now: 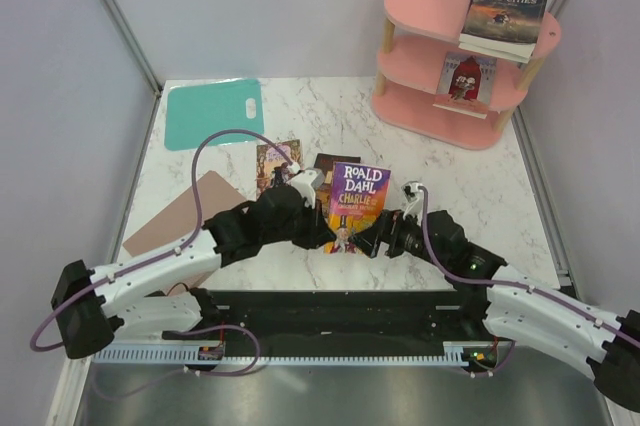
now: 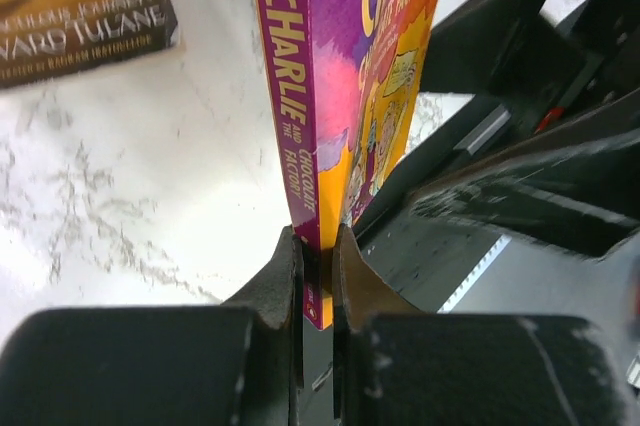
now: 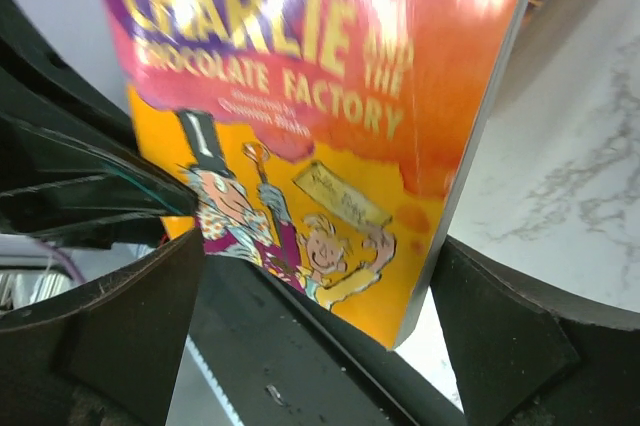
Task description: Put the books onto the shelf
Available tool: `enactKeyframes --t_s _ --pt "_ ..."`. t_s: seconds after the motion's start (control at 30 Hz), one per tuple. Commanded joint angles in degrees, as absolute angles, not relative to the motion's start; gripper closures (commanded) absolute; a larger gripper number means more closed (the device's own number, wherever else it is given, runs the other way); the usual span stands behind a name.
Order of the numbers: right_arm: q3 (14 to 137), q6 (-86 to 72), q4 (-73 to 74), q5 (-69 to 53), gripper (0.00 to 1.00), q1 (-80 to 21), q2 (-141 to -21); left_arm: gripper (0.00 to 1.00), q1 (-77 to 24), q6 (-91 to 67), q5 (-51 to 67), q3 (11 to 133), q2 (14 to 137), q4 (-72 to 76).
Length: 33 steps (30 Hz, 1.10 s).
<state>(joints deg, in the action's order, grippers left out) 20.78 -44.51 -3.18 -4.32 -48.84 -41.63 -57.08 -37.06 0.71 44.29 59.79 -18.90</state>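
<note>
- Pink shelf (image 1: 420, 1) stands at the table's far right, with A Tale of Two Cities (image 1: 505, 11) on its top board.
- Roald Dahl book (image 1: 358, 206) is held in the air above mid-table.
- Left gripper (image 2: 318, 246) pinches its lower spine.
- Right gripper (image 3: 315, 316) is spread wide around its lower cover.

On the far left of the white marble table (image 1: 400, 161) you have a flat teal mat (image 1: 212, 111), lying square to the back edge, with a small oval handle hole (image 1: 251, 104) near its right side. Nearer to you, along the left edge, a plain brown cardboard sheet (image 1: 165, 226) lies flat and turned at an angle, well apart from the mat; its near corner is hidden. Pale grey walls (image 1: 250, 6) close the table in, with a metal frame post (image 1: 115, 16) slanting up the left. A black plate (image 1: 340, 311) runs along the near edge, with a white slotted strip (image 1: 300, 353) just in front of it.
</note>
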Motion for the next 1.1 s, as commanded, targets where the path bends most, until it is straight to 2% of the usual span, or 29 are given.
enactKeyframes --t_s 0.0,0.17,0.27,0.5,0.6,0.73,0.9,1.07 --pt "23.1 -44.4 -0.3 -5.1 0.02 -46.2 -48.1 0.98 -51.9 -31.4 7.2 52.1 65.6 -8.6" --pt "28.2 -41.8 -2.2 -10.1 0.02 -41.4 -59.5 0.98 -47.3 -30.3 12.3 56.3 72.4 -7.5" --pt "29.9 -39.6 -5.9 -12.6 0.02 -38.2 -62.4 0.98 -43.6 -30.4 16.4 57.1 74.6 -5.0" --pt "27.3 -34.2 -22.6 -22.7 0.02 -29.6 -63.1 0.98 -36.7 -28.6 27.5 57.6 80.6 1.7" --pt "26.7 -34.4 -29.0 -30.7 0.02 -24.8 -64.4 0.98 -34.2 -28.2 32.8 57.0 82.7 5.8" --pt "27.1 -33.8 -33.3 -38.4 0.02 -19.6 -66.8 0.98 -31.1 -29.4 39.1 56.0 86.5 12.2" --pt "25.4 -35.6 -42.7 -47.4 0.02 -16.1 -70.7 0.98 -29.0 -31.5 46.8 55.0 88.2 21.6" --pt "24.7 -37.2 -46.4 -50.3 0.02 -14.5 -73.0 0.98 -28.8 -31.7 50.9 56.4 89.0 22.5"
